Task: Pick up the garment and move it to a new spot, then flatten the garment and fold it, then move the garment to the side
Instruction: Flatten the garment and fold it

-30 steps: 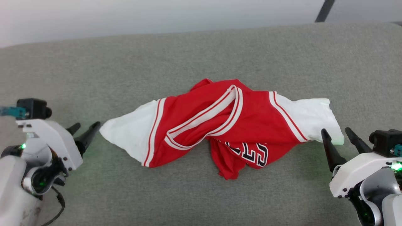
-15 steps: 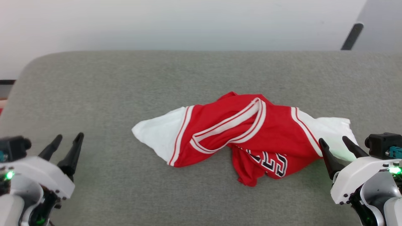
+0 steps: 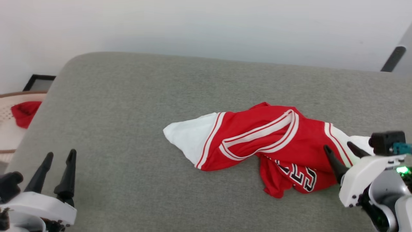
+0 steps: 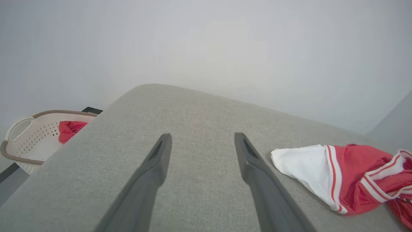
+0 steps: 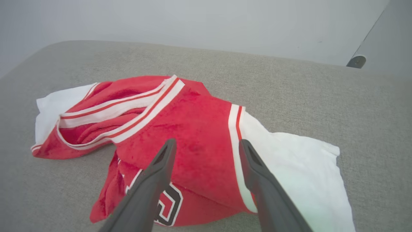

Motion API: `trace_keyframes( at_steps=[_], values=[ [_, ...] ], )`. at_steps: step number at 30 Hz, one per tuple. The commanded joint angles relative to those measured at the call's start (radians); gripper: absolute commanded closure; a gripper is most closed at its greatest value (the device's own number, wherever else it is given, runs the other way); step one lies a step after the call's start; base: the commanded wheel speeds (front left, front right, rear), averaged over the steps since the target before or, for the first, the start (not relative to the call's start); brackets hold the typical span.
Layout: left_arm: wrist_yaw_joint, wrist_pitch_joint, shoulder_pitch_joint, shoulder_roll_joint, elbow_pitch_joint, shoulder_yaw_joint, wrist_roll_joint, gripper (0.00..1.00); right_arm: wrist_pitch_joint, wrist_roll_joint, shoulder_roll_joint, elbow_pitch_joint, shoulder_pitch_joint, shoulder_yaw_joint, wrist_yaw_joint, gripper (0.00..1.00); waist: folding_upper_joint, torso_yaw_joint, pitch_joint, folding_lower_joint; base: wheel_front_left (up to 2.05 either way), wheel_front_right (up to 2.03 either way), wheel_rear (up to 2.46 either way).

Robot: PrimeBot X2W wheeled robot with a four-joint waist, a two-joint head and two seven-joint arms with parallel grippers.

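The garment (image 3: 264, 141) is a red jersey with white sleeves and striped trim, lying crumpled on the grey cushion (image 3: 128, 106); black-and-white lettering shows at its lower front. In the left wrist view the garment (image 4: 347, 177) lies to the right of the fingers, and in the right wrist view the garment (image 5: 199, 129) spreads ahead. My right gripper (image 3: 338, 148) is open just above the jersey's right shoulder seam, nothing between its fingers (image 5: 161, 161). My left gripper (image 3: 60, 154) is open at the lower left, well apart from the white sleeve, over bare cushion.
A white perforated basket (image 4: 29, 135) with a small red cloth (image 3: 24, 112) in it stands on the floor off the cushion's left end. A pale wall runs behind. A dark bar (image 3: 391, 58) leans at the far right.
The head camera has turned left and tilted up, shifting the whole picture right. My left gripper has drawn away from the white sleeve's tip and now points forward. The garment lies as before.
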Motion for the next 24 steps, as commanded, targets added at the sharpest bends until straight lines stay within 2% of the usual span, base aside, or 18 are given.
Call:
trace_keyframes(
  at_steps=[1,4,14,24],
  values=[
    [0.004,-0.014,0.01,-0.009,-0.006,0.007,0.011,0.0,0.011,0.006,-0.007,0.003,-0.024,0.008,-0.001,0.0,-0.0001,0.024,0.002,0.0,0.0,0.0,0.0],
    [0.009,-0.034,0.02,-0.028,-0.013,0.011,0.025,0.0,0.049,0.007,-0.026,0.014,-0.062,0.014,-0.001,0.0,-0.0001,0.049,0.014,0.0,0.0,0.0,0.0],
    [-0.026,-0.054,-0.017,-0.109,-0.003,-0.006,0.074,0.0,0.203,-0.017,-0.059,0.094,-0.211,0.013,-0.001,0.0,-0.0001,0.151,0.072,0.0,0.0,0.0,0.0],
    [-0.054,-0.056,-0.063,-0.169,0.027,-0.016,0.098,0.0,0.35,-0.093,-0.056,0.175,-0.292,-0.005,-0.001,0.0,-0.0001,0.219,0.116,0.0,0.0,0.0,0.0]
  ],
)
